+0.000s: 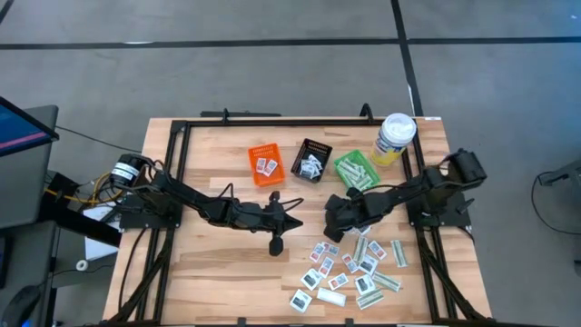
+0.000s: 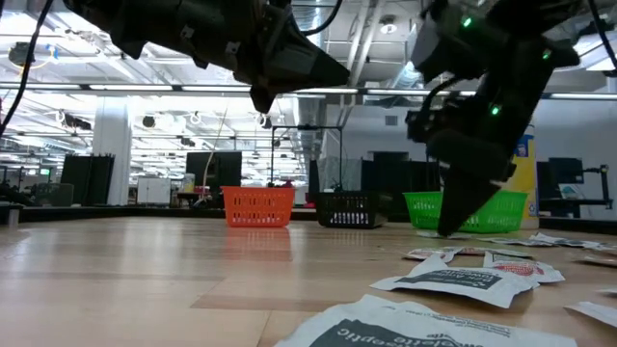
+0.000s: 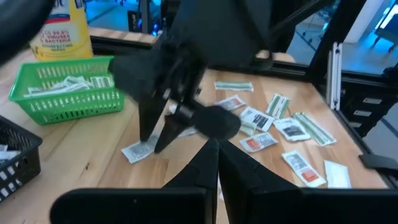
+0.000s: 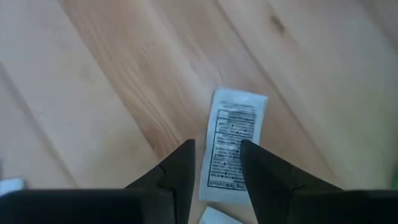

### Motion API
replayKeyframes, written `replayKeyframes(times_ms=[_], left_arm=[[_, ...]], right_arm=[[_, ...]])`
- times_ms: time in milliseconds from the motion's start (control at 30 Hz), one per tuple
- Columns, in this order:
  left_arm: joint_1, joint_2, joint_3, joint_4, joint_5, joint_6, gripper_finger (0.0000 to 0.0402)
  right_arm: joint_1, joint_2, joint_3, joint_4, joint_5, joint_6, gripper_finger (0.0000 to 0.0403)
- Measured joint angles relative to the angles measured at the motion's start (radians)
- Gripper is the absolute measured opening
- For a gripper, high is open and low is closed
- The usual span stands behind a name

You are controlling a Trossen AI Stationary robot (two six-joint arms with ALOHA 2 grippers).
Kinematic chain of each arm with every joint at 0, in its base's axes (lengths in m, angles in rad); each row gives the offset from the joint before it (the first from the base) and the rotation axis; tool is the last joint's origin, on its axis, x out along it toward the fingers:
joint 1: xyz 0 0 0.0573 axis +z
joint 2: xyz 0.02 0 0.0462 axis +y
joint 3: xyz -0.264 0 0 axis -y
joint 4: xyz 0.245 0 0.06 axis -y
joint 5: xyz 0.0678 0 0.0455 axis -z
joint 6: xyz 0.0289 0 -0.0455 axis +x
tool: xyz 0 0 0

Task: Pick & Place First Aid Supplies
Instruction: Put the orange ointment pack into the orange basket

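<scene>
On the wooden surface (image 1: 218,263), near its middle, the right tool (image 4: 216,163) points down at a single white packet (image 4: 231,144) with dark print; its two fingers (image 4: 177,171) stand apart on either side of the packet's edge, straddling it, and whether they actually pinch it cannot be told; the packet lies flat on the wood, just apart from the main scatter of first aid packets (image 1: 349,268), which spreads over the surface's near right part, squarish white ones mixed with long pale-green strips; the left tool (image 1: 278,243) hangs well above the surface's middle, its fingers pressed together and holding nothing; along the far side stand an orange bin (image 1: 266,164), a black bin (image 1: 312,160) and a green bin (image 1: 356,170), each with packets inside; a yellow canister (image 1: 394,138) with a white lid stands beside the green bin.
</scene>
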Motion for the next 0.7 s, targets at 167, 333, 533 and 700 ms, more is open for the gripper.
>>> replayKeyframes(times_ms=[167, 333, 533, 700], left_arm=[[-0.003, -0.016, 0.0, 0.0, 0.0, 0.0, 0.0011], [-0.006, -0.02, 0.0, -0.004, 0.0, 0.0, 0.0011], [-0.006, -0.02, 0.0, -0.005, 0.0, 0.0, 0.0011], [-0.011, -0.02, 0.0, -0.005, 0.0, 0.0, 0.0011]], right_arm=[[-0.037, 0.036, 0.013, -0.001, -0.049, 0.01, 0.0119], [-0.059, 0.029, 0.014, -0.009, -0.098, 0.006, 0.0083], [-0.063, 0.024, 0.013, -0.009, -0.133, 0.005, 0.0015], [-0.06, 0.027, 0.033, -0.011, -0.136, 0.001, 0.0013]])
